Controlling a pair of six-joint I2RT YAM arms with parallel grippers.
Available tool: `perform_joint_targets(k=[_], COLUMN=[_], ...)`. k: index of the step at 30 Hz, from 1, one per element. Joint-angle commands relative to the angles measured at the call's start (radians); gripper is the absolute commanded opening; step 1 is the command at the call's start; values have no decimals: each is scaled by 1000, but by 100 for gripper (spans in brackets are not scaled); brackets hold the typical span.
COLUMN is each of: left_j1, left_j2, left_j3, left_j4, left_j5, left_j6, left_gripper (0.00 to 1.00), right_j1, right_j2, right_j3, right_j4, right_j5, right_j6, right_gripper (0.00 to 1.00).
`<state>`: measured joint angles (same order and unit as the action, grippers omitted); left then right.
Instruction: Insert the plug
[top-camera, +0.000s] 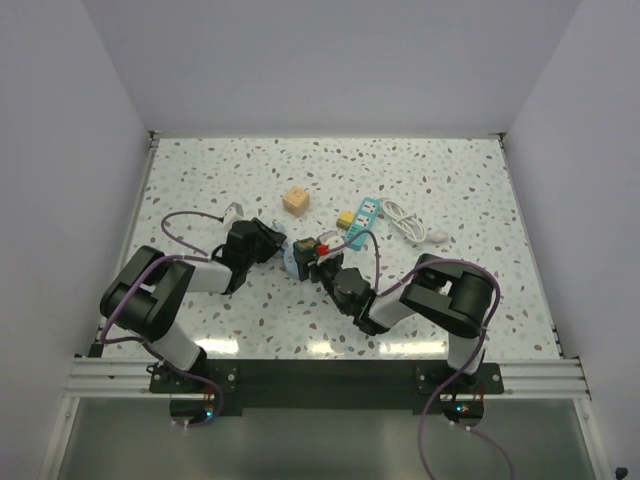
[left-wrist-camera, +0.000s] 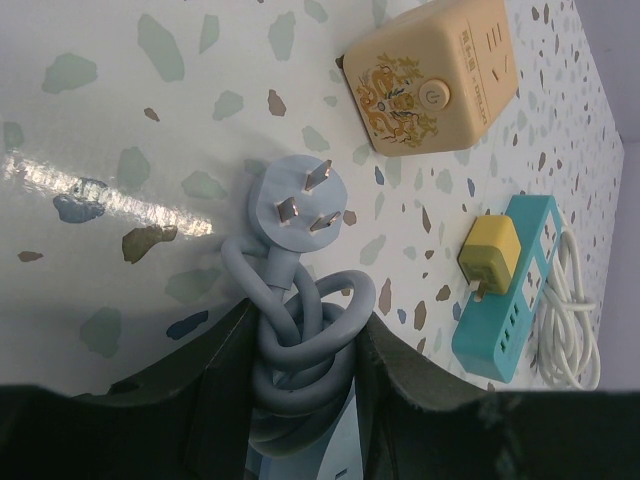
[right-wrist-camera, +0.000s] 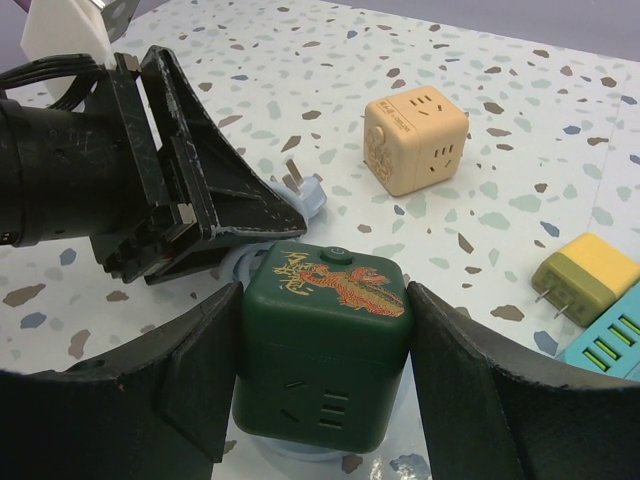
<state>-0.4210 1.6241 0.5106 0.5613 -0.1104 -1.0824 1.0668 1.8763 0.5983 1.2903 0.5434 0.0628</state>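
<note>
1. Now gripping the green plug (right-wrist-camera: 322, 350) with the right claw (right-wrist-camera: 325, 335), one dark finger pressed on each side of it.
2. Cube-shaped, with a gold and red dragon print and a small button on the top face, and socket slots on the side toward the right wrist camera; cannot see any metal prongs from this side.
3. Held low over the speckled table (right-wrist-camera: 520, 60), about midway between the two arms, with a bit of pale blue showing just under the bottom edge.
4. With the left claw (left-wrist-camera: 300, 345), closed tight on a blue cord (left-wrist-camera: 296, 300), wound into a bundle between the two fingers.
5. Ending in a round three-pin head, sticking out past the fingertips, pins turned toward the left wrist camera; touching the table or just above it, cannot tell which.
6. Facing the right claw tip to tip in the top view, very close, just behind and to the left of the green plug in the right wrist view.
7. Farther back on the table: a tan cube (right-wrist-camera: 415, 140) with socket holes, standing alone; to its right a yellow block (right-wrist-camera: 590, 265) with two prongs, lying against a teal power strip (right-wrist-camera: 610, 340); beside the strip, a white cable (left-wrist-camera: 570, 320) in a loose coil.
</note>
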Motion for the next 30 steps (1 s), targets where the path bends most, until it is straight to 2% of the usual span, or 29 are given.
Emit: perform_joint_targets(k=[1,13,18,19,20,21,22,24,25,28,30], left_j1=[-16,-16,-15,-16,-15,-13,-15,-15,-15,-13,-12], left_j2=[36,28,5,-12,-21,-41,-50,-84,-95,-168,-251], left_j3=[-17,-24,-9,-7,-6,-4,-1,8,14,26,16], left_j4=[-51,-47,-69,-69,-70,-70,-69,-75,-84,-123,-117], left_j5=[44,41,28,29,28,28,26,28,25,6,-3], left_j6=[-17,-2,70,94,107,119,137,160,186,255,329], left_gripper=[0,0,0,3,14,20,38,58,75,98,100], right_j1=[9,15,16,16,15,15,15,5,1,-45,-119], right_j2=[-2,20,-34,-49,-89,-110,-138,-227,-256,-385,-484], right_j3=[11,32,38,35,32,29,20,8,-3,-25,-32], right_j4=[262,322,258,223,205,190,149,109,57,-66,-180], right_j5=[49,61,50,50,47,41,36,6,-5,-88,-219], right_j6=[-35,-58,-58,-57,-58,-61,-89,-92,-90,-34,44], right_gripper=[0,0,0,0,0,0,0,0,0,0,0])
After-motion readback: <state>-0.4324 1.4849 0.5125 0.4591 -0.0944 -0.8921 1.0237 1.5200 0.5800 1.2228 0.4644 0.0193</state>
